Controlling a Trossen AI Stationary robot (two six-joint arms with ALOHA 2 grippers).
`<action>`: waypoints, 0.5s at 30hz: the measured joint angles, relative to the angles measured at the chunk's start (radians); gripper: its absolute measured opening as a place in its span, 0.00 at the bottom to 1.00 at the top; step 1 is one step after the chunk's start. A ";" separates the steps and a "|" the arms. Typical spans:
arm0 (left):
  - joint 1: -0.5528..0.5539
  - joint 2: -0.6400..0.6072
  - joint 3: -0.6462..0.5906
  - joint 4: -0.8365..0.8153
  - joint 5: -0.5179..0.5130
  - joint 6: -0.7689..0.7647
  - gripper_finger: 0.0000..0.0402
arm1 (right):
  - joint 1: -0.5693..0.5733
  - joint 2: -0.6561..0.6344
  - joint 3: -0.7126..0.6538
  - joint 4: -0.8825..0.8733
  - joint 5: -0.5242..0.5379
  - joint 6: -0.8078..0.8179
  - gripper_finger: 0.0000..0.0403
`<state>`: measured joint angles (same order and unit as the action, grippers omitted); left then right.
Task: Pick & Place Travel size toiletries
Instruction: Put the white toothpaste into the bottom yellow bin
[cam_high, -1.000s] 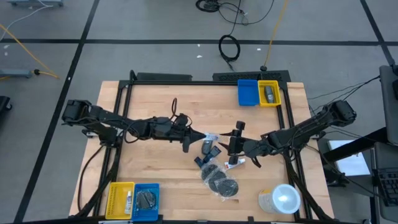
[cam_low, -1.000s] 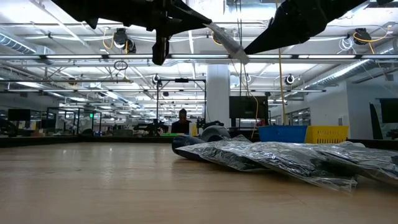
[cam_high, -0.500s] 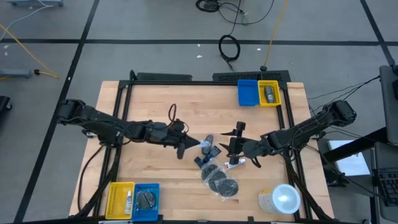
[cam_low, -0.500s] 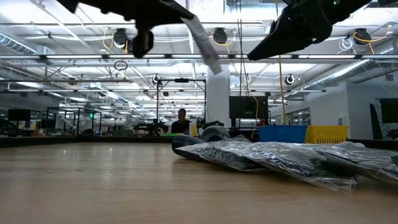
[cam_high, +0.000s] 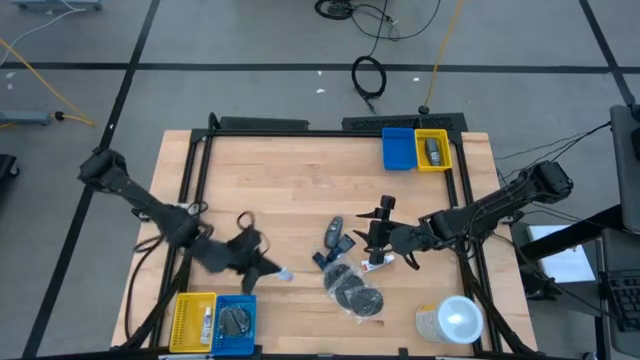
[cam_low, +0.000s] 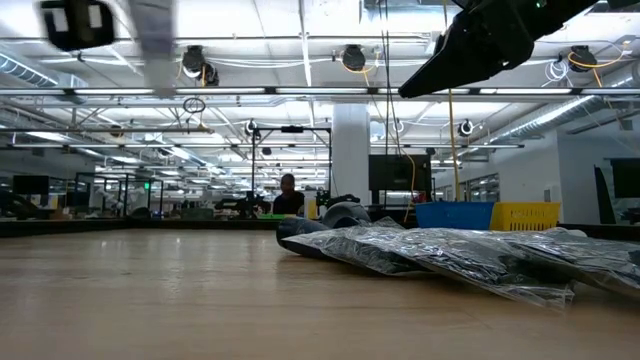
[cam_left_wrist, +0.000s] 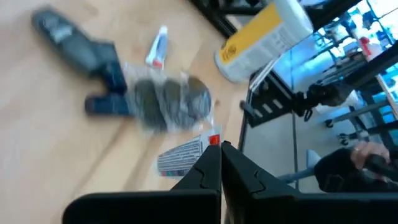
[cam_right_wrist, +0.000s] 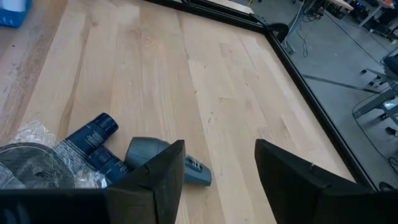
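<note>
left hand (cam_high: 272, 268) pinches a white tube (cam_left_wrist: 186, 154) (red-ended) shut; right hand (cam_high: 378, 232) gapes empty above the toiletries (cam_high: 350, 288)

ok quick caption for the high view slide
Left gripper carries a white tube toward the near-left bins; right gripper open above the toiletry pile.

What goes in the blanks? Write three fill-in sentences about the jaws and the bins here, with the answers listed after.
1. The left gripper has its jaws ___ on a white tube.
2. The right gripper hangs over the loose toiletries with its jaws ___.
3. The far bin holding a dark grey bottle is coloured ___.

Missing words: shut; open; yellow
</note>
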<state>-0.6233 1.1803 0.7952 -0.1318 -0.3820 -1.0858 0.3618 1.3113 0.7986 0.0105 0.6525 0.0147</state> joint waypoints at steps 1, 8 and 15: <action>-0.040 -0.005 0.000 -0.032 -0.038 -0.044 0.00 | 0.000 0.000 0.000 0.000 0.000 0.000 0.46; -0.303 -0.023 0.000 -0.124 -0.237 -0.332 0.00 | 0.000 0.000 0.000 0.000 -0.002 0.000 0.46; -0.490 -0.035 0.004 -0.272 -0.297 -0.664 0.00 | 0.000 0.000 0.000 0.000 -0.002 0.000 0.45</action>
<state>-1.1132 1.1456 0.7992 -0.4038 -0.6786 -1.7494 0.3618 1.3113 0.7986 0.0101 0.6502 0.0147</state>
